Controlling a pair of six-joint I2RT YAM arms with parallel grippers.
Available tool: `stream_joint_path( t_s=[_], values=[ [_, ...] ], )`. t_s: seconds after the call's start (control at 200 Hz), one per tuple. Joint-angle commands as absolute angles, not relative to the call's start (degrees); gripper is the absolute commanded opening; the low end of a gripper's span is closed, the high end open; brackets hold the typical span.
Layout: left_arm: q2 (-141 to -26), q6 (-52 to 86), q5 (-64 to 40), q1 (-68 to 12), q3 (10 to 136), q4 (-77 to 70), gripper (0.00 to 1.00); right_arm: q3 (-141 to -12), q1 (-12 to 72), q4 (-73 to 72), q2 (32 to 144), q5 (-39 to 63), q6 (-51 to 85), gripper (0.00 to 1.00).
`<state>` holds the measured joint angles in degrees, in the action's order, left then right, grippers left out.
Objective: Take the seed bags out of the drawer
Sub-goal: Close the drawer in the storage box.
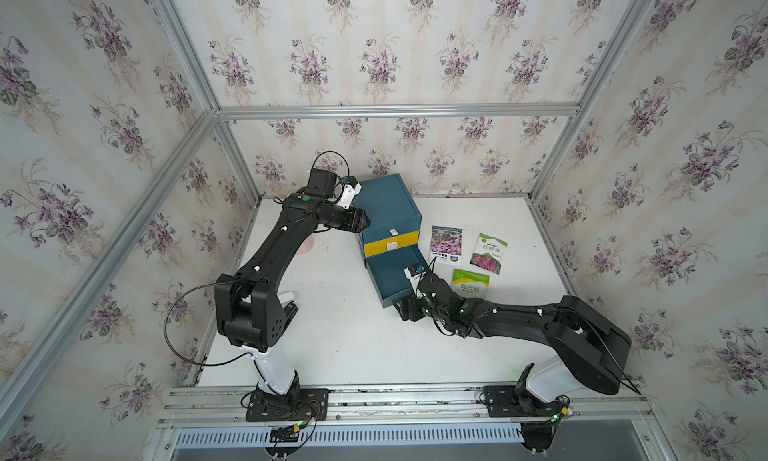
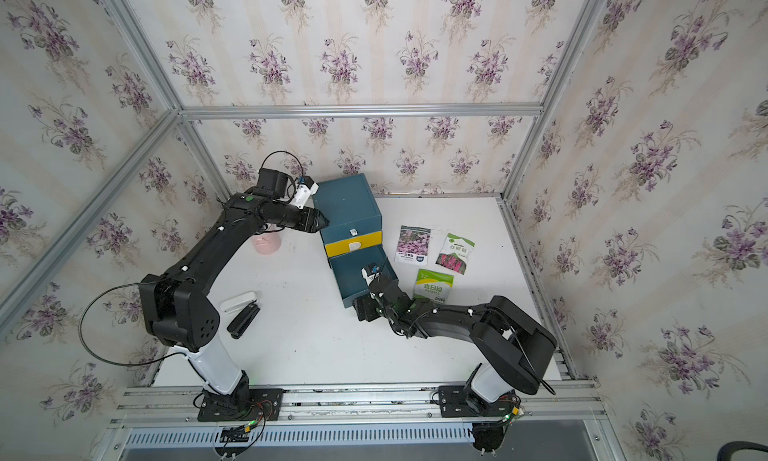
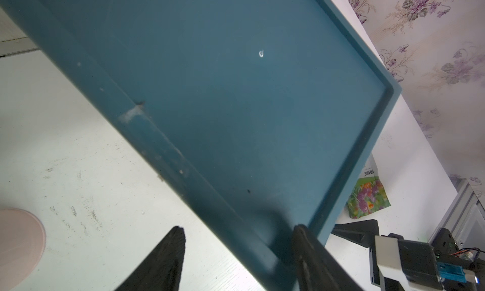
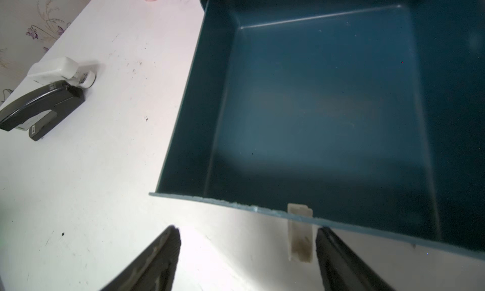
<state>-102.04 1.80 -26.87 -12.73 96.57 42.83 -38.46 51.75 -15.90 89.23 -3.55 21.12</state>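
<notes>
Cabinet: we list one blue-green cabinet (image 1: 386, 205) toward the back of the white table (image 1: 340, 334). Its top drawer and its yellow middle drawer (image 1: 390, 243) are shut. The bottom drawer (image 4: 328, 106) stands pulled out toward the front, and we see only its bare floor.

Seed bags: we count three, all flat on the table to the right of the cabinet, outside the drawer.
- The pink-purple bag (image 1: 446, 243) lies nearest the cabinet.
- The white-green bag (image 1: 489, 253) lies just beside it, farther right.
- The green-yellow bag (image 1: 470, 283) lies nearer the front, close to the open drawer's side, with its near edge under the right arm.

Left hand (image 1: 365, 221): it sits at the cabinet's upper left edge. The fingers stand apart with the rim between them. We see nothing clamped and cannot tell whether a finger touches.

Right hand (image 4: 248, 229): it is at the drawer's front, spread wide and gripping nothing. The white handle tab (image 4: 300, 232) lies between its fingers, close to one of them.

Sundries: on the left of the table we note a black stapler (image 4: 42, 106), a white stapler (image 4: 60, 69) beside it, and a pink cup (image 2: 266, 243).
</notes>
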Motion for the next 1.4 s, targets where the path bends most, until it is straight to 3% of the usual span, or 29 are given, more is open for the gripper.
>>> stream_joint_path(
  t_s=[0.0, 1.394],
  values=[
    [-102.3, -0.39, -22.69, -12.68, 95.91, 49.52, 0.68, -40.08, 51.76, -19.23, 90.72, -5.32, 20.13, 0.84],
    [-102.35, -0.43, -23.17, -12.63, 96.15, 49.66, 0.68, -59.05, 46.05, -30.2, 112.02, -9.77, 22.98, 0.71]
  ],
)
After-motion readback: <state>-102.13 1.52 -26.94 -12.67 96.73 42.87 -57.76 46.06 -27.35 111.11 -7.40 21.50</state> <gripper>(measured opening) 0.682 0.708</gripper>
